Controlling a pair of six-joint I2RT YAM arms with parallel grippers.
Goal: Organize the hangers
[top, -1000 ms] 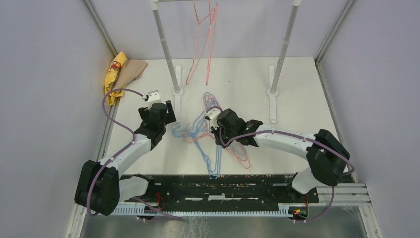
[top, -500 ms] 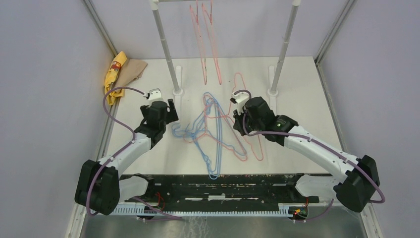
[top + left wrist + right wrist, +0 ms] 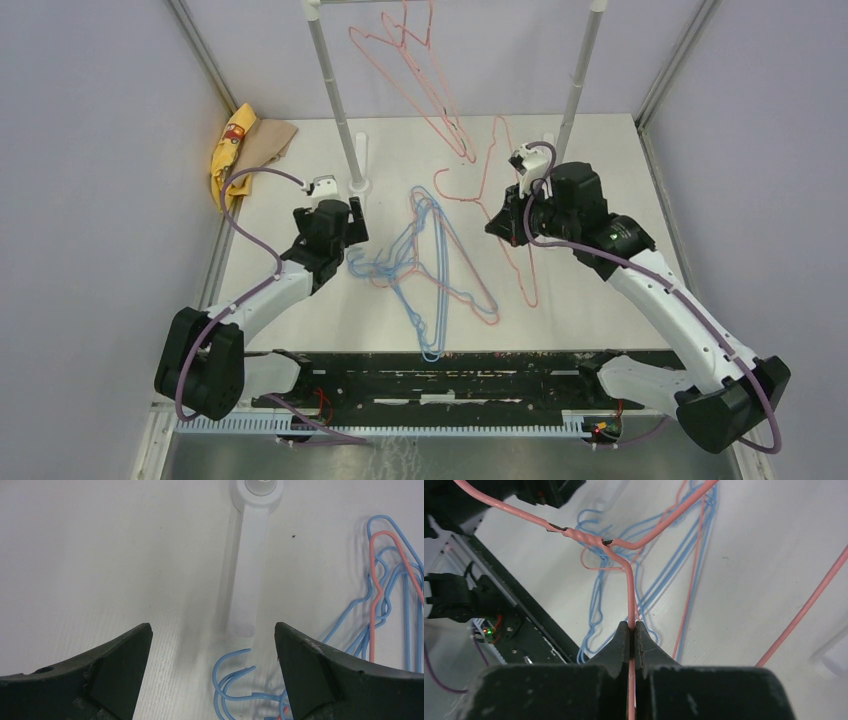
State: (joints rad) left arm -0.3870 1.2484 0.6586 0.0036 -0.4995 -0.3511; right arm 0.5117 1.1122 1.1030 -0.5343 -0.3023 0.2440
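My right gripper (image 3: 499,224) is shut on a shoulder wire of a pink hanger (image 3: 529,278) and holds it up off the table, right of the pile. The right wrist view shows the jaws (image 3: 631,628) pinching that wire (image 3: 628,590). Several blue hangers (image 3: 432,262) and one pink hanger (image 3: 484,312) lie tangled on the table. Pink hangers (image 3: 445,120) hang tilted from the rack rail. My left gripper (image 3: 347,232) is open and empty, low over the blue hooks (image 3: 235,680) at the pile's left end.
The rack's two poles (image 3: 335,100) (image 3: 580,80) stand at the back on white feet (image 3: 250,570). A yellow cloth (image 3: 230,150) and a brown cloth (image 3: 272,138) lie at the far left corner. Grey walls close in both sides.
My right gripper has lifted the pink hanger out of the pile and carried it right and toward the rack. The hung pink hangers have swung. My left gripper has edged toward the blue hooks.
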